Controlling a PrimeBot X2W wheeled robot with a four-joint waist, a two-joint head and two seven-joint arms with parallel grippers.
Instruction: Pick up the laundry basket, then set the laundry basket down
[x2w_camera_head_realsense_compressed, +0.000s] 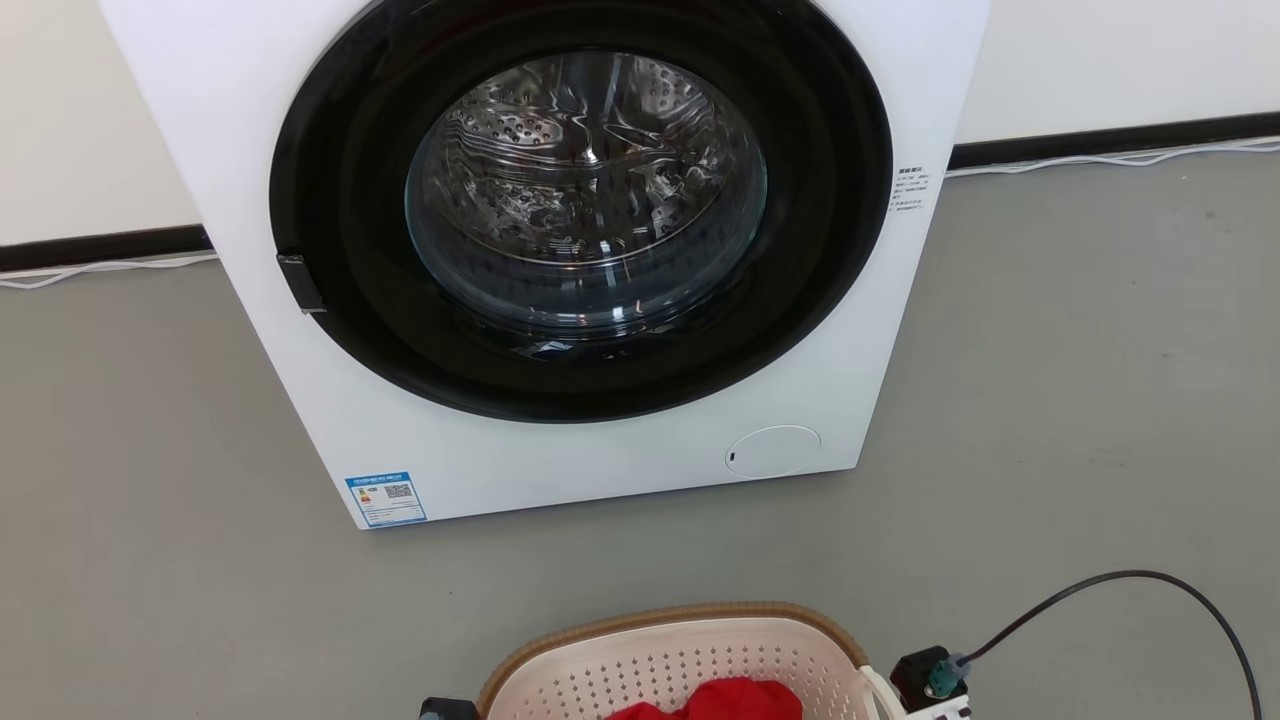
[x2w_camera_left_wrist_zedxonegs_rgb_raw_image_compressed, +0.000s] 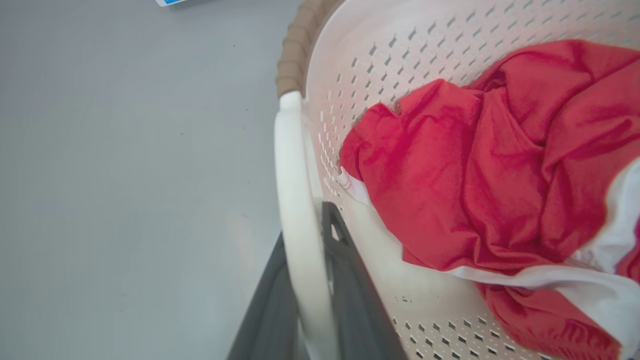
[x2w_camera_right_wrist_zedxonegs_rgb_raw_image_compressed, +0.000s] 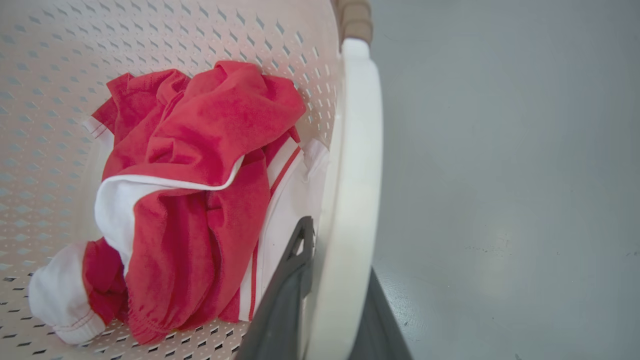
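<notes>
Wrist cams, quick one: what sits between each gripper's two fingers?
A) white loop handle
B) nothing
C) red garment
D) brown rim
A: the left gripper straddles the left handle and the right gripper straddles the right handle of the laundry basket, each with one dark finger inside the wall and one outside.

Laundry basket is seen at the bottom centre of the head view, on the near side of the washing machine, well apart from it, its near part cut off. Cream-white perforated plastic walls, rounded-rectangular shape, brown woven-look rim. A white loop handle is fitted on each side: left handle, right handle. Basket is posed upright, opening up. Red-and-white clothing is held inside.
</notes>
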